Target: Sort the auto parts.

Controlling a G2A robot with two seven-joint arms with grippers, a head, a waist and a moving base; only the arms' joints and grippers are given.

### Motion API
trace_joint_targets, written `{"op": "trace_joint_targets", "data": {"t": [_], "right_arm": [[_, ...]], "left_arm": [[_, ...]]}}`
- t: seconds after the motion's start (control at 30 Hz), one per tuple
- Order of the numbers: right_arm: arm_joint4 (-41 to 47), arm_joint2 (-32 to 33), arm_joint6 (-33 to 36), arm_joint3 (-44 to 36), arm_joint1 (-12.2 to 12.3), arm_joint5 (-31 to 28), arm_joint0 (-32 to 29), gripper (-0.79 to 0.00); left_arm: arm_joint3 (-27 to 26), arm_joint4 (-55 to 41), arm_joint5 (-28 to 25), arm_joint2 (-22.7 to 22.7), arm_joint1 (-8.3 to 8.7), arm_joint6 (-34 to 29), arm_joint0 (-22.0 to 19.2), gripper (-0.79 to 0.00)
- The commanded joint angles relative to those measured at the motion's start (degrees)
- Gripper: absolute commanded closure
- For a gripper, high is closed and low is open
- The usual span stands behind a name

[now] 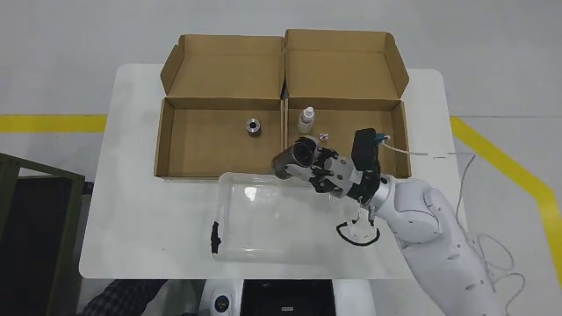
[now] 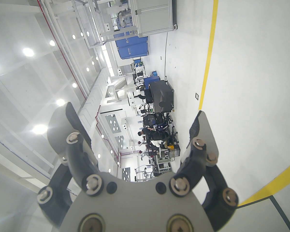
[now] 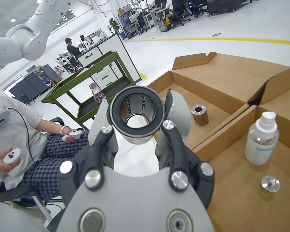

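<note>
- I am clamping my right gripper (image 3: 137,112) on one hollow steel cylinder with a black end ring (image 1: 291,160). Its fingers are pressing the barrel from both sides.
- In the top view I am holding this cylinder at the middle of the frame. It is hanging over the near walls of the boxes, where they meet the far rim of the clear bin.
- My left gripper (image 2: 135,112) is pointing out at the hall with its fingers standing apart and gripping nothing.
- Two open brown cardboard boxes are sitting side by side in the upper middle of the frame, flaps folded back: the left box (image 1: 162,140) and the right box (image 1: 406,140).
- One short grey metal bushing (image 1: 253,125) is standing in the left box.
- One small clear bottle with a white cap (image 1: 306,119) is standing upright in the right box, and one small silver disc (image 1: 324,136) is lying just beside it.
- One clear plastic bin (image 1: 263,219) is sitting below the boxes.
- Two black pieces are showing near the bin, one at its left end (image 1: 215,237) and one hanging from my right arm; I cannot tell what they are.
- Everything is resting on one white table (image 1: 132,211).
- A pale grey floor (image 1: 88,17) is running around it, crossed by a yellow line (image 1: 53,123). One green metal cart (image 1: 35,228) is standing at the lower left.
</note>
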Motion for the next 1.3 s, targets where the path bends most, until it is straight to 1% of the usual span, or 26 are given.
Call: {"op": "trace_joint_targets", "data": {"t": [0.0,0.23,0.43,0.63,1.0,1.27], "right_arm": [[0.02,-0.04,-0.1,0.28,0.01,0.15,0.22,0.0],[-1.73,-0.73,-0.97,1.39,-0.11,1.5,1.57,0.0],[-6.62,-2.24,-1.37,1.51,-0.33,3.18,3.4,0.0],[-13.04,-5.72,-1.1,1.82,-0.9,6.48,6.03,0.0],[-22.31,-12.29,0.95,4.77,-2.36,12.82,12.41,0.0],[-30.62,-17.45,3.7,7.05,-3.68,16.67,17.42,0.0]], "left_arm": [[0.0,0.0,0.0,0.0,0.0,0.0,0.0,-0.785],[0.0,0.0,0.0,0.0,0.0,0.0,0.0,-0.785],[0.0,0.0,0.0,0.0,0.0,0.0,0.0,-0.785],[0.0,0.0,0.0,0.0,0.0,0.0,0.0,-0.785],[0.0,0.0,0.0,0.0,0.0,0.0,0.0,-0.785],[0.0,0.0,0.0,0.0,0.0,0.0,0.0,-0.785]]}}
